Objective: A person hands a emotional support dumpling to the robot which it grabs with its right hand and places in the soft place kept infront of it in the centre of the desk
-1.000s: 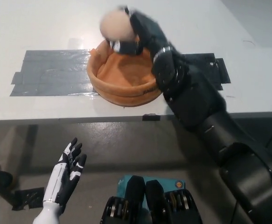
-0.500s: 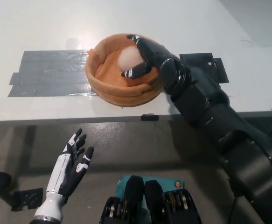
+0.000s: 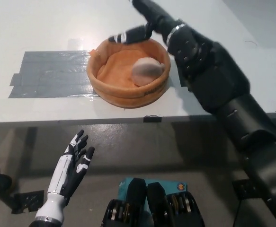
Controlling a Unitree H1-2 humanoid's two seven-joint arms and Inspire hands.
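Observation:
The pale pinkish dumpling (image 3: 146, 70) lies inside the orange soft round bed (image 3: 110, 90), against its right wall. My black right hand (image 3: 142, 26) hovers above the bed's far rim, open, its fingers spread and holding nothing, apart from the dumpling. My white left hand (image 3: 74, 165) rests open at the lower left, below the desk edge.
The bed sits on the white desk (image 3: 43, 19), partly over a patch of grey tape (image 3: 52, 73). A dark tape patch (image 3: 213, 64) lies right of the bed, mostly hidden by my right arm. The desk's front edge (image 3: 81, 122) runs across the middle of the view.
My right hand lowered the dumpling into the bed, let it go, and has lifted up and back beyond the far rim. The left hand has barely moved.

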